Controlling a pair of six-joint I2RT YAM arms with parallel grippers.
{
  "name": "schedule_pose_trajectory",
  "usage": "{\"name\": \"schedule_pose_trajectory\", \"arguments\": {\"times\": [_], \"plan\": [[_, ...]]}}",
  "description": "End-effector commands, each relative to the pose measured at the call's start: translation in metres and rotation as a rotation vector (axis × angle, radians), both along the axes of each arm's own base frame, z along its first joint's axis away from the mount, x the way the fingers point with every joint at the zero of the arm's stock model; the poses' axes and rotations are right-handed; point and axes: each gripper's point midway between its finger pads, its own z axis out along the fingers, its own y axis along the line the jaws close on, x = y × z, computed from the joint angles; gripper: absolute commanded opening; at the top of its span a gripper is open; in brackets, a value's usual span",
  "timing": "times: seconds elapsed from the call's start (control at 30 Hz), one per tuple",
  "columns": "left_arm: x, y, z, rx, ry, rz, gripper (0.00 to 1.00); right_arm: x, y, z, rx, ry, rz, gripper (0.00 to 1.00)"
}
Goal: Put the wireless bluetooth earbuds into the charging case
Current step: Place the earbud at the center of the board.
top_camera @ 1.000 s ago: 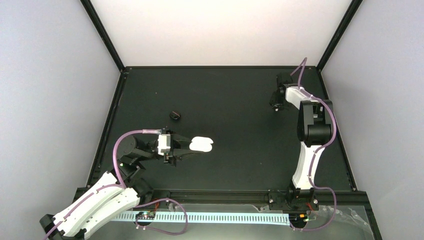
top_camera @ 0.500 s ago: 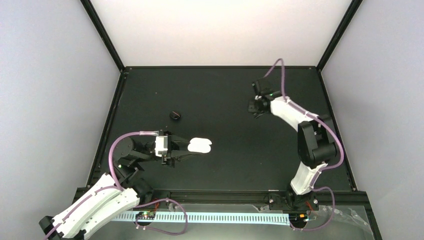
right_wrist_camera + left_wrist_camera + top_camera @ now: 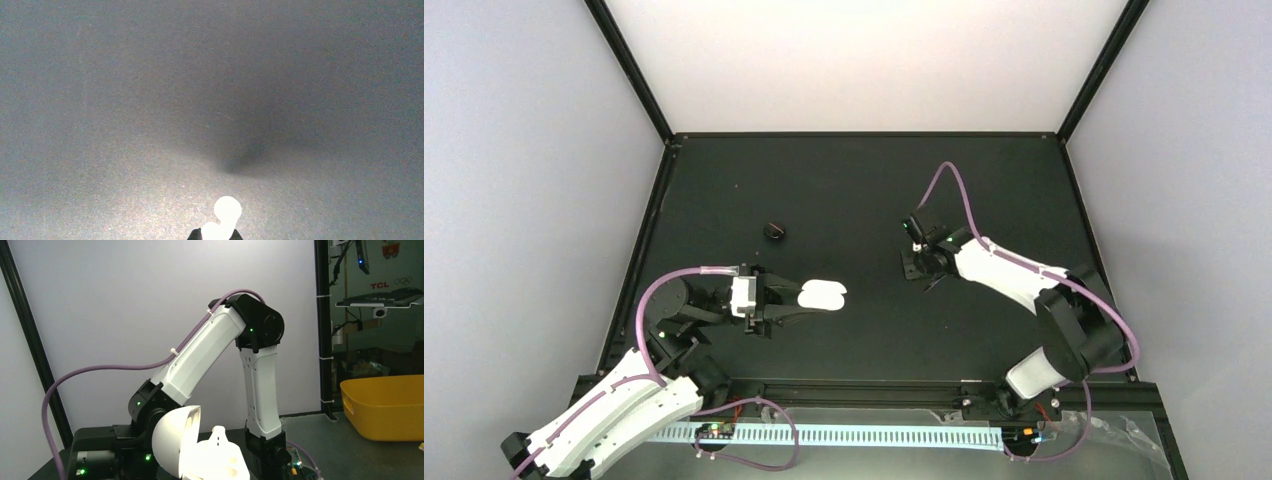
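**Left pincer steadies the open case; right pincer pinches a bud.**
The case (image 3: 823, 293) lies low and left of centre in the top view with its lid up, and the closed left pincer (image 3: 798, 299) clamps its left end. Right of centre and well apart, the right pincer (image 3: 215, 235) is shut on a small white rounded piece, by its look a bud (image 3: 227, 210), over the table (image 3: 874, 180). The bud is probably near weightless, hard and glossy, so it may twist or pop out. It is best held by its narrow end, leaving the round head free. The case looks light, stiff and likely to skid, so grip the base, not the hinged lid.
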Motion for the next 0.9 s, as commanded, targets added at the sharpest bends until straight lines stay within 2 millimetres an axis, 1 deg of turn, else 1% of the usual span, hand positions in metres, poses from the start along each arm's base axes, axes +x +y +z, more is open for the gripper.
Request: {"name": "schedule_pose_trajectory", "arguments": {"times": [0.0, 0.07, 0.13, 0.23, 0.33, 0.47, 0.7, 0.87], "plan": [[-0.002, 0.001, 0.006, -0.018, -0.013, -0.002, 0.02, 0.008, -0.011, 0.011, 0.015, -0.084, -0.119, 0.09], [-0.002, 0.001, 0.006, -0.016, -0.014, -0.001, 0.02, 0.011, -0.01, 0.012, 0.038, -0.108, -0.136, 0.1], [-0.003, 0.001, 0.005, -0.015, -0.016, 0.001, 0.02, 0.009, -0.007, 0.004, 0.044, -0.091, -0.12, 0.1], [-0.003, 0.001, 0.005, -0.013, -0.018, 0.004, 0.01, -0.003, 0.001, -0.016, 0.049, -0.019, -0.057, 0.1], [-0.004, 0.001, 0.005, -0.014, -0.02, 0.002, 0.02, -0.018, 0.007, -0.027, 0.057, 0.024, -0.006, 0.1], [-0.003, 0.001, 0.005, -0.011, -0.017, 0.002, 0.02, -0.03, 0.002, -0.037, 0.05, 0.047, -0.004, 0.1], [-0.001, -0.001, 0.003, -0.004, -0.009, 0.001, 0.02, -0.034, -0.006, -0.051, 0.013, 0.071, -0.024, 0.14], [0.0, -0.002, 0.002, -0.001, -0.007, 0.001, 0.02, -0.032, -0.007, -0.049, 0.005, 0.061, -0.032, 0.19]]}}
